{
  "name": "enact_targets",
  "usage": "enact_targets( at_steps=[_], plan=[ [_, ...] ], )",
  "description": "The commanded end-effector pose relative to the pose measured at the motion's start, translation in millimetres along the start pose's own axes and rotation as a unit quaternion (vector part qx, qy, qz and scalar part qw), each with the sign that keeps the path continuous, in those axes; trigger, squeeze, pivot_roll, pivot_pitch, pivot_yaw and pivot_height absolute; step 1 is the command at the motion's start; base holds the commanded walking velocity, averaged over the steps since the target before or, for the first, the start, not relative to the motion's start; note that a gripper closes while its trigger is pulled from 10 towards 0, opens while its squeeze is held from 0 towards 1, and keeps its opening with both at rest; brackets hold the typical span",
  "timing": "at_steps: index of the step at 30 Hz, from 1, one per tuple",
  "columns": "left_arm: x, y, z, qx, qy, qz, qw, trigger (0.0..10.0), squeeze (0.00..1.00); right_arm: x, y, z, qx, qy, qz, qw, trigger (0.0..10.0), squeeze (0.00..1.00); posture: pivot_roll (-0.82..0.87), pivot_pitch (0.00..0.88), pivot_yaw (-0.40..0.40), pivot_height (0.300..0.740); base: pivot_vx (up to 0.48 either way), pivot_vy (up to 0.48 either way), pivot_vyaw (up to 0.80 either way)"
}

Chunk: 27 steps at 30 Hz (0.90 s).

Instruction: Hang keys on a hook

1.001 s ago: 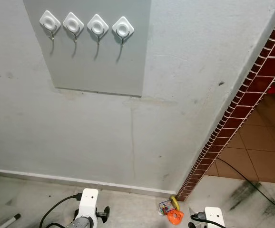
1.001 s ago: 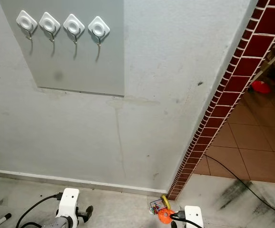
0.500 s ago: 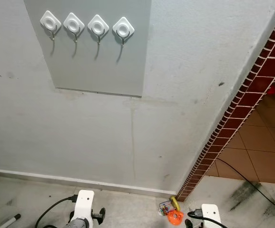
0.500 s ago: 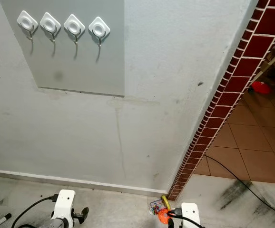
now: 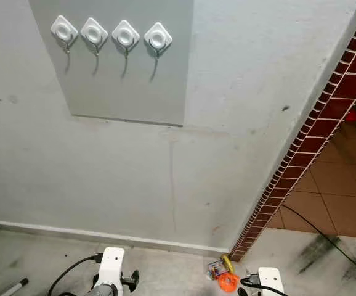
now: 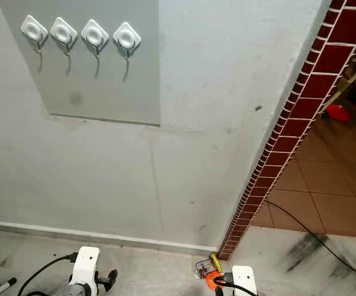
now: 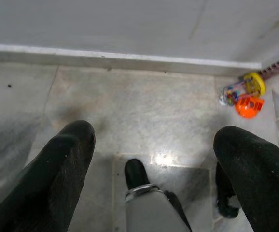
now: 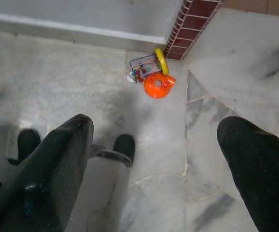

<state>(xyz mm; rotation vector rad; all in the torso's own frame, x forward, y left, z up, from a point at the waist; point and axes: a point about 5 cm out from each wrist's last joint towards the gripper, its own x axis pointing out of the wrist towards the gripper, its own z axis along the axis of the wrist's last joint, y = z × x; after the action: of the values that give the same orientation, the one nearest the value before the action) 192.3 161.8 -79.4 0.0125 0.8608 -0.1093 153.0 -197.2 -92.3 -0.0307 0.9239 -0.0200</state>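
The keys are a bunch with an orange tag, a yellow ring and a clear charm. They lie on the marble floor at the foot of the wall corner, also visible as the keys and the keys in the wrist views. Four white hooks sit in a row on a grey panel high on the wall. My left gripper hangs low over the floor, open and holding nothing. My right gripper is open too, well short of the keys.
A dark red tiled wall edge runs diagonally on the right, with terracotta floor beyond it. A black cable crosses that floor. A white stick with a black tip lies at the lower left. A white skirting lines the wall.
Both wrists have drifted only slightly at the bottom of the picture. The keys and hooks stand as before.
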Motion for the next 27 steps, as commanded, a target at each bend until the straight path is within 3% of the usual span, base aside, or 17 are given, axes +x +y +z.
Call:
enact_targets(
  at_steps=[1, 27],
  plan=[
    [-1.6, 3.2, -4.8, 0.000, 0.007, 0.003, 1.000, 10.0, 0.00, 0.4, 0.4, 1.5, -0.008, -0.002, 0.000, 1.000, 10.0, 0.00, -0.05, 0.000, 0.013, 0.740, 0.000, 0.000, 0.80],
    [-2.1, 5.0, -4.4, -0.019, 0.000, 0.005, 1.000, 10.0, 0.00, 0.0, -1.0, 0.4, -0.016, 0.001, 0.003, 1.000, 10.0, 0.00, -0.03, 0.000, 0.005, 0.740, 0.000, 0.000, 0.80]
  ],
)
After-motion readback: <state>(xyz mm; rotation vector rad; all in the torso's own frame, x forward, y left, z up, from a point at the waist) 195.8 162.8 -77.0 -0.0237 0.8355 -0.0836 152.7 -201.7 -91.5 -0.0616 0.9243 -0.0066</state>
